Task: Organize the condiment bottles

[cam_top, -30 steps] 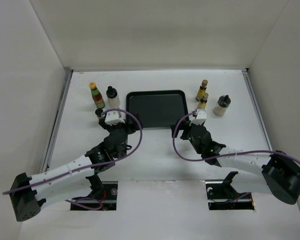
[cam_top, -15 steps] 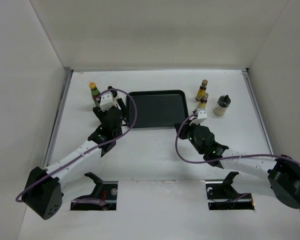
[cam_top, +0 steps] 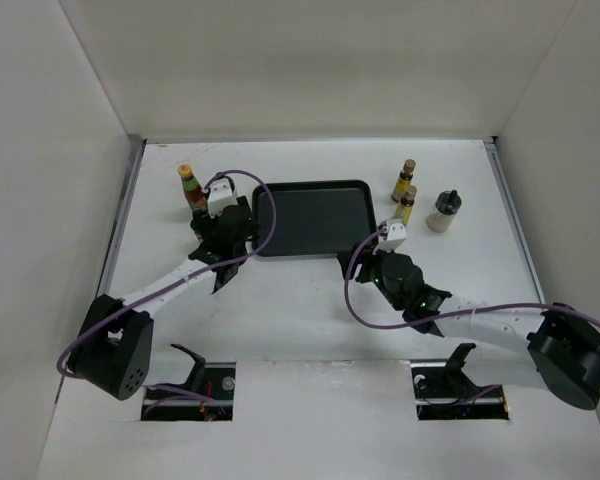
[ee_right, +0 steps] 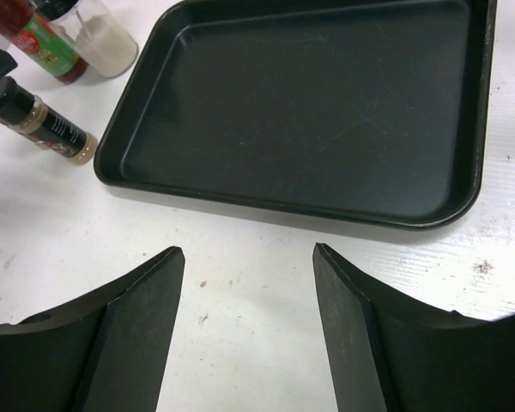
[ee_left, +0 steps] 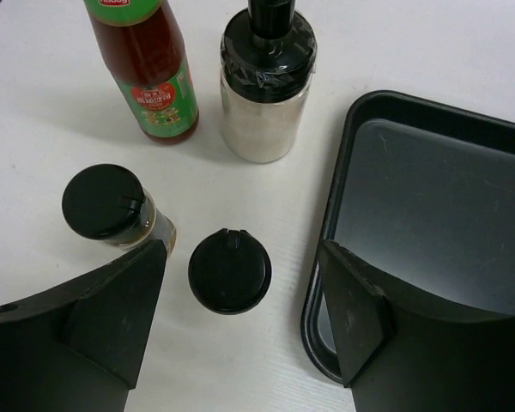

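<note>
1. My left hand [ee_left: 242, 251] is released, fingers spread wide. Overhead it sits in the upper left of the frame, low over the left bottle cluster.
2. One short dark jar [ee_left: 229, 270] stands on the tabletop [ee_left: 34, 129] between those fingers, with a gap on each side and untouched. The second dark jar [ee_left: 110, 204] stands just beside the left finger, at left centre of the wrist frame.
3. The red bottle [ee_left: 150, 77] and a white black-capped bottle [ee_left: 266, 86] stand upright side by side along the top of that frame.
4. The black tray [cam_top: 310, 215] lies upper centre overhead, its edge just right of the jars.
5. My right hand [ee_right: 249, 257] is released, fingers apart over the tabletop just short of the tray's near rim.
6. The upper amber bottle [cam_top: 406, 180] and lower amber bottle [cam_top: 407, 204] stand right of the tray. The second white bottle [cam_top: 444, 211] stands just right of them.
</note>
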Controlling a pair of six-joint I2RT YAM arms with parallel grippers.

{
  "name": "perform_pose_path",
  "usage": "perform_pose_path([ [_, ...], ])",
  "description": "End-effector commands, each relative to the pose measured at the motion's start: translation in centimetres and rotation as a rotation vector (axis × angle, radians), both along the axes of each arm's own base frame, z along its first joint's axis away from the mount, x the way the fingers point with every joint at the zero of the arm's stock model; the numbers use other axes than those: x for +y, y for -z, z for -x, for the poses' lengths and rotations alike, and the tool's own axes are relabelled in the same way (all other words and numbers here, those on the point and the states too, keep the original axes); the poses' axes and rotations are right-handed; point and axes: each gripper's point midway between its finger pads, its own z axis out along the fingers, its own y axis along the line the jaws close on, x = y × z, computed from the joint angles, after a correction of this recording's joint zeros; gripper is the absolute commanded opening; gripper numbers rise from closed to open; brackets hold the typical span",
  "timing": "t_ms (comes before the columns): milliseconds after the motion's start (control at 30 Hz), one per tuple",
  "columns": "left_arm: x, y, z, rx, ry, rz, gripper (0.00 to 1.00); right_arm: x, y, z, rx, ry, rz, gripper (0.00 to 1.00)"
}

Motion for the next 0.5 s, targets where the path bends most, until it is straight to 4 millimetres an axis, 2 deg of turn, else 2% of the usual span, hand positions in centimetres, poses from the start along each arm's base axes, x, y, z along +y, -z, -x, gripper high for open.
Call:
perform_pose_path([
  [0, -0.2, -1.9, -1.2, -0.075, -0.024, 0.075, 0.69, 0.9, -2.3, -0.5, -0.057, -0.006, -0.041, 0.69],
  [233, 0.5, 0.1, -1.7, -0.034, -0.051, 0.073, 0.63, 0.7, -2.5, -0.5, -0.066, -0.001, -0.038, 0.71],
  [367, 0.3, 1.0, -1.9, -0.011, -0.04, 0.074, 0.59, 0.3, -2.6, -0.4, -0.073, 0.015, -0.038, 0.72],
  [467, 0.0, 1.4, -2.2, -0.001, -0.037, 0.077, 0.46, 0.1, -2.9, -0.5, -0.081, 0.023, -0.032, 0.72],
])
